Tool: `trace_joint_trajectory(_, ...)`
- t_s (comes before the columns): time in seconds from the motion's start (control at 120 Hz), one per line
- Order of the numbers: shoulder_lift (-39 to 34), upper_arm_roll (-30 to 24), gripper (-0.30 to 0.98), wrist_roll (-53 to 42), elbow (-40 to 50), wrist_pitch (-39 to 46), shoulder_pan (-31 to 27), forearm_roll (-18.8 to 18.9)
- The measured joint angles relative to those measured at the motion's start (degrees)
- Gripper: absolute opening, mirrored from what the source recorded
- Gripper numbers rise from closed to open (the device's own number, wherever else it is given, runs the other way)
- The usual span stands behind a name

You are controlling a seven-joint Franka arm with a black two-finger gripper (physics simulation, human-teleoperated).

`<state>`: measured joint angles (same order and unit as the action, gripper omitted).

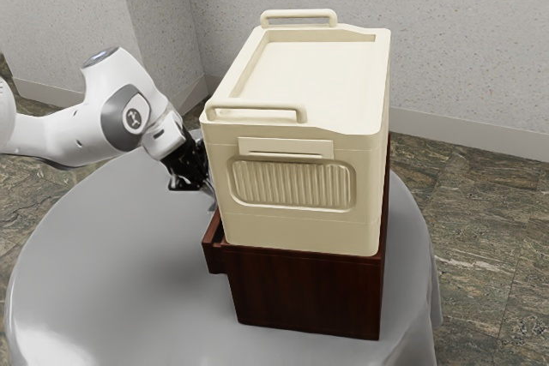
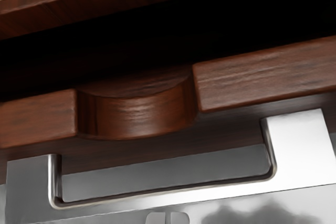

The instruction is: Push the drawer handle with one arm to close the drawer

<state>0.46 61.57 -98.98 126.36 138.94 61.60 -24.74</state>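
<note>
The drawer [image 1: 213,250] jutted open from the dark wooden cabinet [image 1: 300,293], near the round table's [image 1: 111,280] middle in the exterior view, its metal handle [image 2: 299,140] across its front. The gripper [image 1: 194,183] was low beside the cream box [image 1: 300,229] atop the cabinet; whether it was open or closed, I couldn't tell.

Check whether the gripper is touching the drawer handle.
Cannot tell: the wrist view shows the handle without plain contact or gap; the exterior view leaves its contact with the gripper unclear.
</note>
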Motion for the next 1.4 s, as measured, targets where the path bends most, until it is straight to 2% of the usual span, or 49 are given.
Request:
trace_joint_trajectory(0.383,0.65,-0.21,-0.09,0.36,-0.30,-0.03,0.71,-0.86)
trace_joint_trajectory(0.558,1.30,-0.68,-0.11,0.57,-0.92,-0.01,3.59,-1.21)
trace_joint_trajectory(0.767,1.10,-1.15,-0.11,0.87,-0.51,-0.11,3.11,-1.35)
trace_joint_trajectory(0.992,-2.70,5.71,-0.10,1.09,2.31,-1.52,8.11,0.01)
trace_joint_trajectory(1.075,-5.03,7.36,-0.10,1.15,3.38,-2.21,6.39,1.76)
trace_joint_trajectory(1.117,-6.78,7.40,-0.10,1.53,3.00,-2.84,4.73,4.01)
trace_joint_trajectory(1.15,-8.68,6.57,-0.08,2.49,2.07,-3.61,3.74,7.69)
trace_joint_trajectory(1.233,-15.65,-6.77,0.11,8.86,-4.52,-9.66,-6.70,21.20)
trace_joint_trajectory(1.283,-17.28,-11.89,0.22,14.07,-11.07,-15.99,-9.63,27.37)
trace_joint_trajectory(1.342,-17.47,-14.71,0.33,21.14,-20.00,-24.56,-9.54,32.15)
trace_joint_trajectory(1.4,-17.43,-17.08,0.41,28.02,-25.82,-31.64,-9.02,34.54)
